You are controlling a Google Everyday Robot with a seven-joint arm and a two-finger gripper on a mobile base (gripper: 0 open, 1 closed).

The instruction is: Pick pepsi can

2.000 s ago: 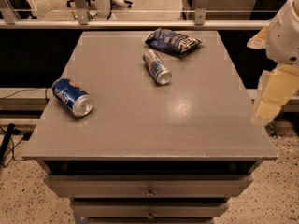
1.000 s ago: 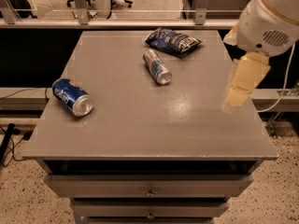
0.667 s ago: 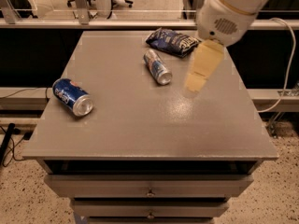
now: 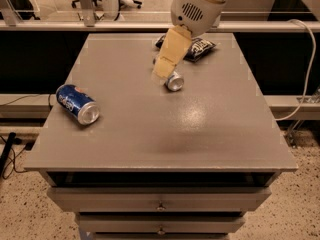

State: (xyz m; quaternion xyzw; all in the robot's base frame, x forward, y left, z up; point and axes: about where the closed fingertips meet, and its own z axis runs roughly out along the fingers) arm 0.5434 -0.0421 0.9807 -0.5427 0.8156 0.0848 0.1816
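Observation:
The pepsi can [image 4: 77, 104] is a stout deep-blue can with a silver end. It lies on its side near the left edge of the grey table [image 4: 160, 139]. My gripper [image 4: 164, 71] hangs from the white arm above the table's back middle, in front of a slimmer silver-blue can [image 4: 173, 81]. It is well to the right of the pepsi can and holds nothing that I can see.
A dark blue crinkled snack bag [image 4: 200, 48] lies at the back of the table, behind the arm. The table has drawers [image 4: 160, 200] below its front edge. A white cable [image 4: 305, 64] hangs at the right.
My arm has swung left across the table, from beyond the right edge to over the slim can at the back middle. The cans and the bag have not moved.

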